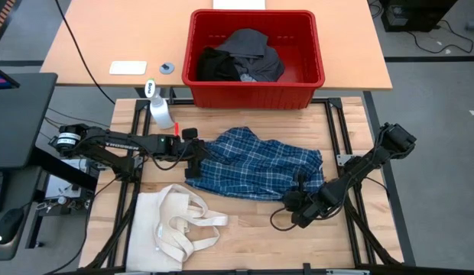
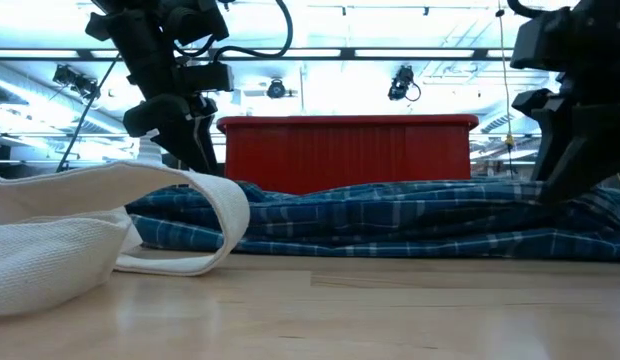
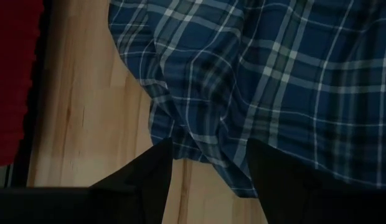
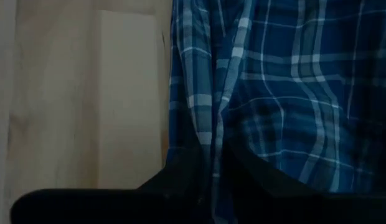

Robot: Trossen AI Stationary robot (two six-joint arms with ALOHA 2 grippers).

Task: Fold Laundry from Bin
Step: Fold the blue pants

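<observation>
Nearest us, our cream canvas tote bag (image 1: 176, 225) lies at seven o'clock. We are spreading the blue plaid shirt (image 1: 256, 164) at centre: left gripper (image 1: 193, 159) straddles its nine-o'clock edge, fingers apart; right gripper (image 1: 300, 191) pinches its right corner. Next, pull corners outward.

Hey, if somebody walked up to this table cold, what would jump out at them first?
The blue plaid shirt spread across the middle of the wooden table, with the left gripper open at its left edge and the right gripper at its right corner. Behind it stands the red bin holding dark garments; a cream tote bag lies front left.
</observation>
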